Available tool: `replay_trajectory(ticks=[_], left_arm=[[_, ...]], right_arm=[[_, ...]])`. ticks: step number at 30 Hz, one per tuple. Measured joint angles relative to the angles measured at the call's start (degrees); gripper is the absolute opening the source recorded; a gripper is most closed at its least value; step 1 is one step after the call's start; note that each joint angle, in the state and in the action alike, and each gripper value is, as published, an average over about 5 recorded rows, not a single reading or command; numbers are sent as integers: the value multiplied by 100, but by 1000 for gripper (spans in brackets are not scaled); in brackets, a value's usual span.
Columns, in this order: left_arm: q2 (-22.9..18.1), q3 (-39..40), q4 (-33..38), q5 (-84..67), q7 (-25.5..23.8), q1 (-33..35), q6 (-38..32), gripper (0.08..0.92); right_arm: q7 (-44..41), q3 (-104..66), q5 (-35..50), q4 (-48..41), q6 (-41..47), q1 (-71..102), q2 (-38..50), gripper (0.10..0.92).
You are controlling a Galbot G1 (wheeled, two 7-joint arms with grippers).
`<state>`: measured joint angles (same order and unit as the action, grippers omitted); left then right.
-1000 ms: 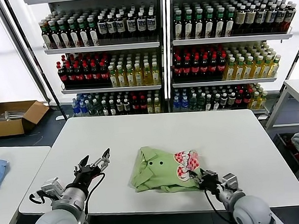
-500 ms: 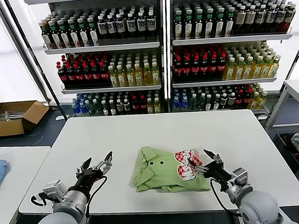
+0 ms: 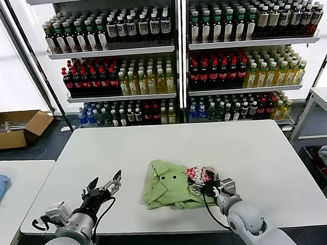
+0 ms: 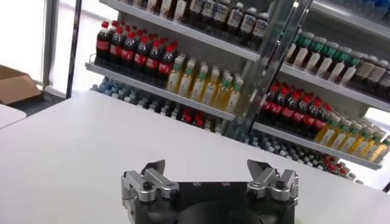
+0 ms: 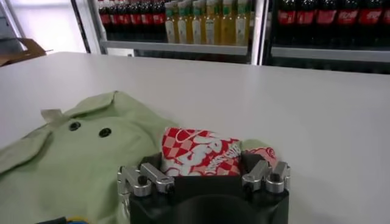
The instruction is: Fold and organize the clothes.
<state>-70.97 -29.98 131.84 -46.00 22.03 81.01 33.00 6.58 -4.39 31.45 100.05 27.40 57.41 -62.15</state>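
Behind, bottle shelves (image 3: 176, 60); white table (image 3: 265, 149).

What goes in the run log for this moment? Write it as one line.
shirt: folded on table | right end effector: open around checkered print | left end effector: open, idle, apart from shirt

The head camera looks forward and down from above over the white rectangular table (image 3: 171, 155) toward tall shelves of bottled drinks (image 3: 176, 60). The left wrist camera sits low, just behind its own black metal gripper (image 4: 210, 173), facing the shelves across bare tabletop. The right wrist camera, lower still, looks closely at the small light-green collared shirt (image 5: 91, 158), shared with the head view.
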Motion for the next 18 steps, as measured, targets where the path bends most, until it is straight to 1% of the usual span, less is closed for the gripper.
replay_trajectory(ticks=[4,9,13,18], left_arm=[[1,9,10,16,-20,37,-1,823],[-16,-64,20,128,-156,125,-48,823],[-10,-178,-4,316,-445,209,-176,823],[-32,-347,-61,627,-948,336,-415,823]], right_arm=[[28,155,185,-41,52,-384,32,823],[-56,-3,246,388,-120,-459,232,823],[-252,-504,116,888,-389,-8,305,823],[-634,-1473,-103,1415,-850,996,198,823]])
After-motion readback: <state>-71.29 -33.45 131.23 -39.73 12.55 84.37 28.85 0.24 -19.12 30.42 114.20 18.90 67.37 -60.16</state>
